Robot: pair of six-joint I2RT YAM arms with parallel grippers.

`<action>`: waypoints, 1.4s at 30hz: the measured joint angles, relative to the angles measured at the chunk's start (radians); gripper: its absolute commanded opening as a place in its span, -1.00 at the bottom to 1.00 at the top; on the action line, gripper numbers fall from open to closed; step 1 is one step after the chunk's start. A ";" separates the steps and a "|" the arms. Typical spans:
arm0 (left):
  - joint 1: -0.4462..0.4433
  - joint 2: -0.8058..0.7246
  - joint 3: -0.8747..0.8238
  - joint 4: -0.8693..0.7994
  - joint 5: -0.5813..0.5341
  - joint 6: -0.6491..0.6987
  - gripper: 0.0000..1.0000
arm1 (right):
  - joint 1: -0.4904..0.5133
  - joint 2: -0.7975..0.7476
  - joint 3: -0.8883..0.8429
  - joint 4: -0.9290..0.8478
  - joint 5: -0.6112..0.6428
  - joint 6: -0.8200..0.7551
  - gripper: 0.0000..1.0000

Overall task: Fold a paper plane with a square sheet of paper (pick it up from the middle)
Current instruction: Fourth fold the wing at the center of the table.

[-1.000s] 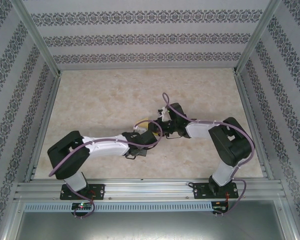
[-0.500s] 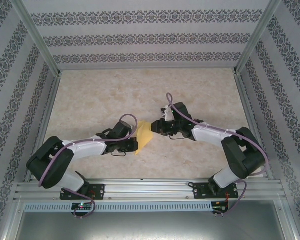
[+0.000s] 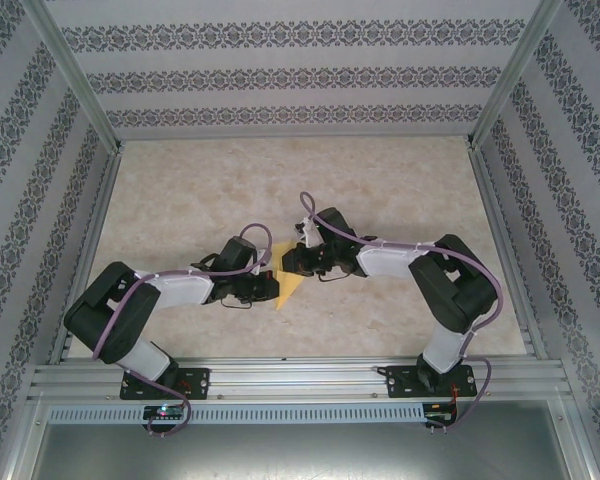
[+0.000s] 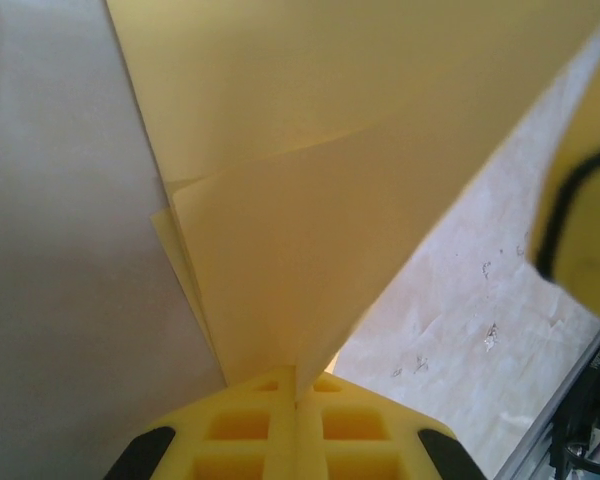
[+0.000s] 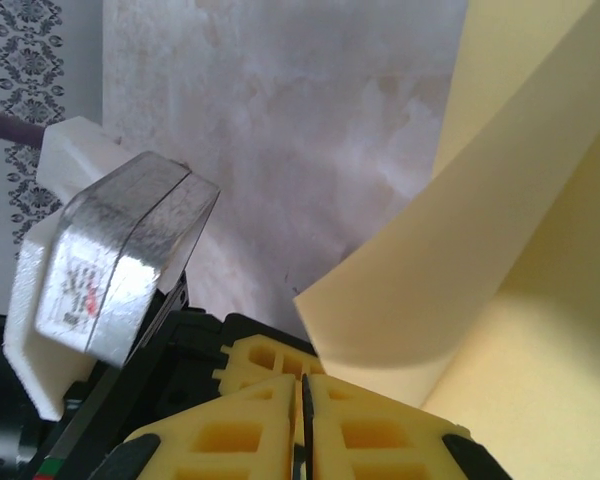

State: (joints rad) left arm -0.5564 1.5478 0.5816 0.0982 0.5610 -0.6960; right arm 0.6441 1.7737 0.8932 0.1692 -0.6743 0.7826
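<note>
We see a pale yellow-orange sheet of paper (image 3: 289, 285) over a table (image 3: 180, 190) marbled in cream and beige, and the moulded fingers (image 4: 242, 428) are a brighter, waxier yellow. The arms (image 3: 180, 288) are white with black joints and purple cables (image 3: 256, 229). The walls (image 3: 280, 60) are white with bands of dark floral print, and the front rail (image 3: 300, 385) is plain silver.

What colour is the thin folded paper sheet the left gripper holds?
Plain pale yellow sheet; clearest in left wrist view.
</note>
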 measured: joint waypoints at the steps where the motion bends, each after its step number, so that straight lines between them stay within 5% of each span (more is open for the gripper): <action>1: 0.004 0.005 0.000 0.002 0.010 0.000 -0.88 | 0.000 0.016 0.009 0.003 -0.001 0.003 -0.73; 42: 0.101 0.078 0.019 -0.004 0.172 -0.016 -0.87 | -0.020 0.130 0.037 0.128 -0.068 0.056 -0.71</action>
State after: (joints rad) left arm -0.4549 1.6260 0.6006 0.0940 0.7334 -0.7120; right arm 0.6243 1.9038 0.9302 0.2970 -0.7422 0.8383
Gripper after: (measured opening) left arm 0.062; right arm 0.143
